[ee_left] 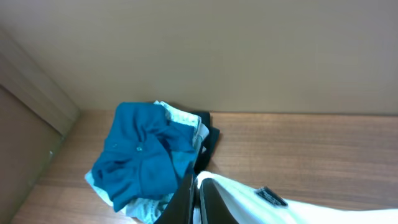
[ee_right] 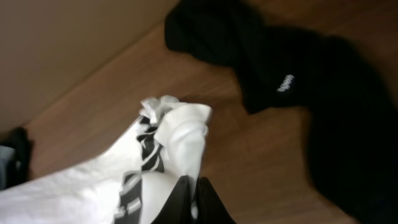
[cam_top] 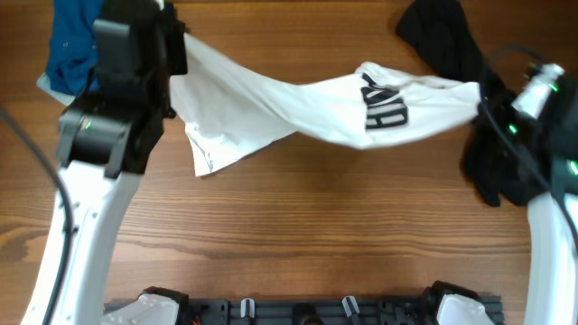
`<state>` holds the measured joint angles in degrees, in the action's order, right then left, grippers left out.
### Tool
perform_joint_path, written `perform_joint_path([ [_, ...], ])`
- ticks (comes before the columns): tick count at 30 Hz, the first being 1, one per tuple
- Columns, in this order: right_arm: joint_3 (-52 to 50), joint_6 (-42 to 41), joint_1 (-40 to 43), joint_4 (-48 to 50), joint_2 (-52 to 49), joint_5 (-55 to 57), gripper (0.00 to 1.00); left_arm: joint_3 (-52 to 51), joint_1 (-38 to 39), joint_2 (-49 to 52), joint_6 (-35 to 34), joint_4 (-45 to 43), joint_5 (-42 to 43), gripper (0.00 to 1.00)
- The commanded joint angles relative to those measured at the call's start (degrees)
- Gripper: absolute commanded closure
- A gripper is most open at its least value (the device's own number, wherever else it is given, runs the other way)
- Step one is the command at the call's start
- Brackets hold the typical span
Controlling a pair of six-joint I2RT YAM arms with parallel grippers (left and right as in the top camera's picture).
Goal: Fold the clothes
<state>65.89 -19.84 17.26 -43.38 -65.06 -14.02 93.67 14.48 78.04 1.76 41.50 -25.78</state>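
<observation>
Table (cam_top: 298, 226): your ref. for all positions.

Shirt (cam_top: 298, 104): strung above the table's far half, from the far-left corner to the right edge. The mid-span sags and one flap droops toward table centre. Expect light, limp, non-fragile fabric; it won't hold shape, slack will bunch, and a thin edge may slip from a small pinch. Take hold at hems, shoulder seams or corners, not mid-panel.

Black garment (cam_top: 442, 36): table's far-right corner.

Blue garment (cam_top: 72, 41): table's far-left corner. Keep the shirt off both.

L gripper (ee_left: 196, 186): jaws fully closed, pinching a shirt edge.

R gripper (ee_right: 194, 186): jaws fully closed on a bunched shirt edge.
</observation>
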Motion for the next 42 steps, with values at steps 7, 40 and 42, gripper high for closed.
perform_joint_path([
  [7, 6.2, 1.8, 5.0, -6.9, 15.6, -0.8, 0.96, 0.9, -0.5, -16.1, -4.2, 1.7, -1.5, 0.96],
  [40, 7.2, 8.0, -8.1, 19.8, -39.0, -10.6, 0.19, 0.9, -0.5, 22.4, -7.0, -6.0, 1.6, 0.96],
  [42, 7.2, 9.2, -8.1, 18.1, -37.9, -12.2, 0.07, 0.9, -0.5, 23.0, -7.0, -6.1, 1.9, 0.96],
])
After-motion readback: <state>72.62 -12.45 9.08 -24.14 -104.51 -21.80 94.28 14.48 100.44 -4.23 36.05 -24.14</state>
